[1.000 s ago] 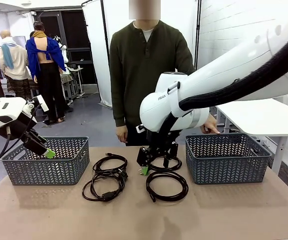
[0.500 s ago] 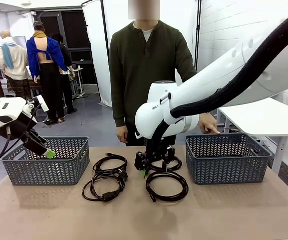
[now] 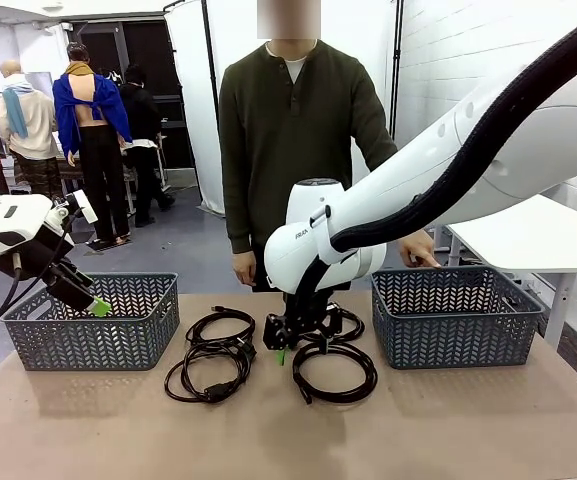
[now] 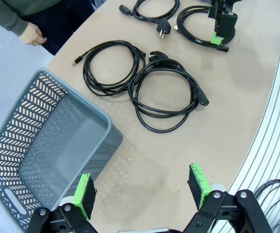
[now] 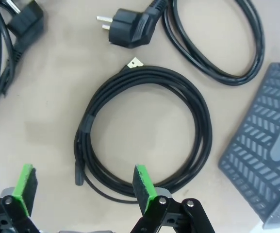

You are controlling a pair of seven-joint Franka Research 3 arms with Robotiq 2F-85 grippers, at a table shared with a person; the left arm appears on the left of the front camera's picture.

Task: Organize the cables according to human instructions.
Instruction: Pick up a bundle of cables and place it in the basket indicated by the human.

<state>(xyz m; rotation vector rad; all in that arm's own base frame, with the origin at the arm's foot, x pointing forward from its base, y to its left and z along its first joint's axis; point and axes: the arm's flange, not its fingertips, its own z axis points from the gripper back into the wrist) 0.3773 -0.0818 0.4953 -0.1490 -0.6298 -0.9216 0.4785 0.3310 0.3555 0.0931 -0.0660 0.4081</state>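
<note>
Reaching across the middle of the brown tabletop (image 3: pixel 468 430), my right pincer (image 3: pixel 298 350) hangs low over the front right coil (image 3: pixel 338 399), one of the four black cables. Seen from my right wrist, its green pads stand wide apart and hold nothing. The near arc of that coil (image 5: pixel 202 121) lies below the gap, and I cannot tell whether a fingertip touches the cord. My left pincer (image 3: pixel 96 303) hovers at the left side, by the rim of the left basket (image 3: pixel 88 340), jaws also spread and empty.

All four cables lie on the tabletop between the two grey baskets. There are two overlapping left coils (image 3: pixel 216 390), a back right coil (image 3: pixel 356 327) with a large plug, and the one beneath me. From my left wrist the left basket looks empty. I see little of the floor of the right basket (image 3: pixel 458 330). The person's hand (image 3: pixel 423 252) rests by that basket's far rim, perhaps marking it as the destination.

By my reckoning the sorting has barely begun. No cable is lifted or binned, so all four remain, starting with a grasp on this coil.
</note>
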